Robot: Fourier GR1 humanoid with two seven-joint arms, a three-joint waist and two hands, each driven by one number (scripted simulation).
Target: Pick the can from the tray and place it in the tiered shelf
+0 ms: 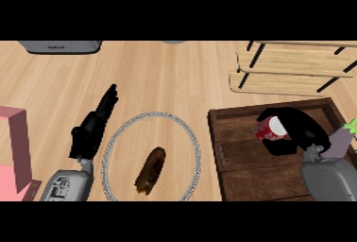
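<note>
A red can with a white top (269, 129) lies tilted over the dark wooden tray (241, 163) at the right. My right hand (301, 128) curls round the can from the right, fingers arching over its top and thumb below it. The tiered shelf (293, 66), light wood boards on black rods, stands at the far right, beyond the tray. My left hand (94, 127) rests open on the counter at the left, fingers straight and pointing away from me.
A round plate with a silver rim (115, 142) holds a brown elongated food item (151, 170) between the hands. A pink object (17, 151) sits at the left edge, a grey appliance (59, 46) at the back left, a purple-and-green item (345, 137) at the right edge.
</note>
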